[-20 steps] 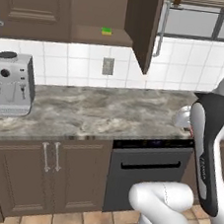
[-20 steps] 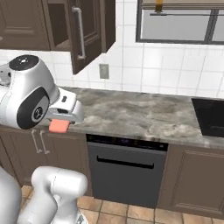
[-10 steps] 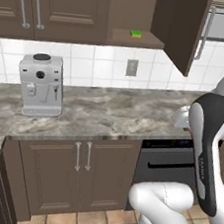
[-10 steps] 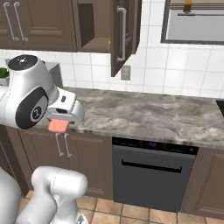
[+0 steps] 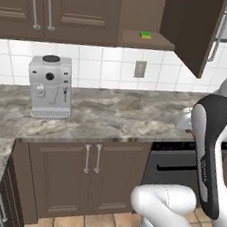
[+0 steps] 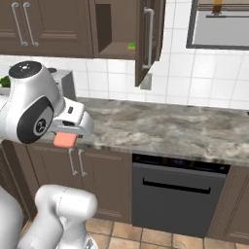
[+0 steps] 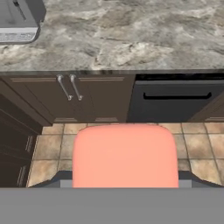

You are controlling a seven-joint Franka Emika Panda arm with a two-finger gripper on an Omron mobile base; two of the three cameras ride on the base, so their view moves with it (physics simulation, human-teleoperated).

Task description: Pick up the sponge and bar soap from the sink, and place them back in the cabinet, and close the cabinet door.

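Observation:
My gripper (image 6: 65, 137) is shut on the salmon-pink bar soap (image 6: 64, 140), held low in front of the counter edge. In the hand view the bar soap (image 7: 125, 155) covers the fingertips and hangs above the tiled floor. The green-and-yellow sponge (image 5: 145, 35) lies on the shelf inside the open cabinet (image 5: 143, 11), up and to the left of my hand (image 5: 184, 119). From the right side the sponge (image 6: 131, 46) shows as a small green spot behind the cabinet door (image 6: 149, 36). The cabinet door (image 5: 196, 30) stands swung out. The sink is out of view.
A white coffee machine (image 5: 49, 85) stands on the marbled counter (image 5: 115, 116) at left. Below the counter are a dishwasher (image 6: 180, 189) and base cabinet doors (image 7: 70, 98). A double-door wall cabinet (image 5: 38, 5) neighbours the open one. A window (image 6: 221, 26) is at far right.
The whole scene has slid rightward in both base views, so the base has driven left along the counter. The bar soap stays in the shut gripper.

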